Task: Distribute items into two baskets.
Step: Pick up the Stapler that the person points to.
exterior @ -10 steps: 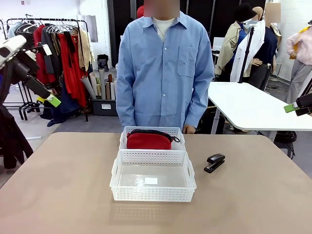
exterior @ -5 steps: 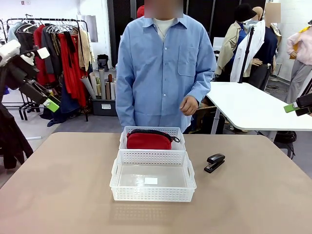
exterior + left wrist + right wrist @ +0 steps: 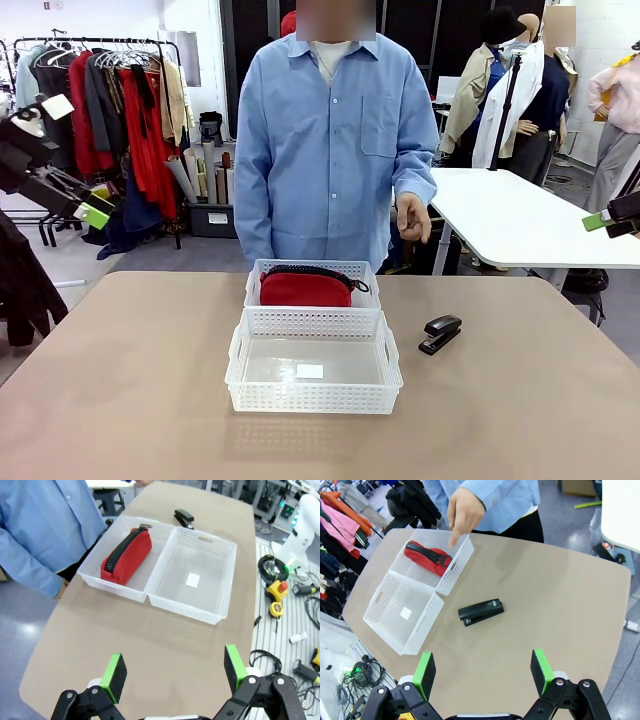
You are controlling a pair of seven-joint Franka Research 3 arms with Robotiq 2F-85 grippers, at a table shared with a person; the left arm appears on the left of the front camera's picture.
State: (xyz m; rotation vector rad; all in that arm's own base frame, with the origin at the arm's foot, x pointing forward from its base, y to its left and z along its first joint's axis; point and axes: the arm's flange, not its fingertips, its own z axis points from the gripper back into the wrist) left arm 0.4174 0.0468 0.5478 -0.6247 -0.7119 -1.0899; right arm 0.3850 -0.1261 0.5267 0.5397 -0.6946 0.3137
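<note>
Stapler (image 3: pixel 440 333) lies on the table (image 3: pixel 120 380) just right of the nearer basket (image 3: pixel 313 397); small, stiff, likely slick, best pinched across its narrow sides. Left gripper (image 3: pixel 174 669) and right gripper (image 3: pixel 482 668) both gape empty.

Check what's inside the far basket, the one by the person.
The far basket holds a red pouch, black zipper on top, lying along it. The basket floor under the pouch is covered, so anything beneath it cannot be seen.
</note>
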